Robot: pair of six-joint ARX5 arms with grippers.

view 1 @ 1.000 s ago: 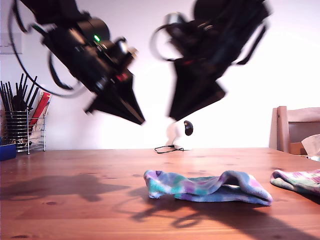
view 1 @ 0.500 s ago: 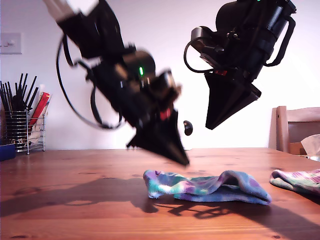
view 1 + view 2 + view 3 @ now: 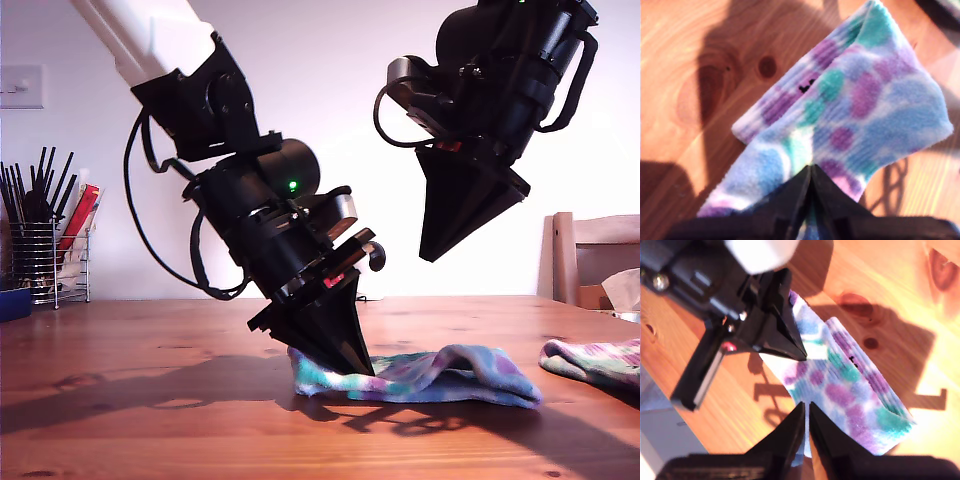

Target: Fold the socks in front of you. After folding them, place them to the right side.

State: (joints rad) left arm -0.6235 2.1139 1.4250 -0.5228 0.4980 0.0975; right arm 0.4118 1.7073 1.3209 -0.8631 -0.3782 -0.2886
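A folded tie-dye sock (image 3: 440, 375) lies on the wooden table (image 3: 150, 420), near the middle of the exterior view. My first gripper (image 3: 358, 368) is shut, its tips pressed down on the end of that sock toward the exterior view's left. The first wrist view shows the sock (image 3: 855, 110) doubled over, with black lettering, and my first gripper (image 3: 810, 169) closed with no fabric seen between the fingers. My second gripper (image 3: 428, 255) hangs shut and empty, high above the sock. From the second wrist view, my second gripper (image 3: 806, 410) looks down on the sock (image 3: 850, 390) and my first gripper (image 3: 801, 356). Another sock (image 3: 600, 360) lies at the exterior view's right edge.
A wire holder with utensils (image 3: 45, 255) and a blue box (image 3: 15, 303) stand at the exterior view's far left. A wooden chair (image 3: 595, 255) and a tissue box (image 3: 622, 290) are at its right. A black cable (image 3: 338, 296) lies at the table's back edge.
My first arm swung down and toward the exterior view's right until its shut tips met the sock's end. My second arm rose slightly, then held still.
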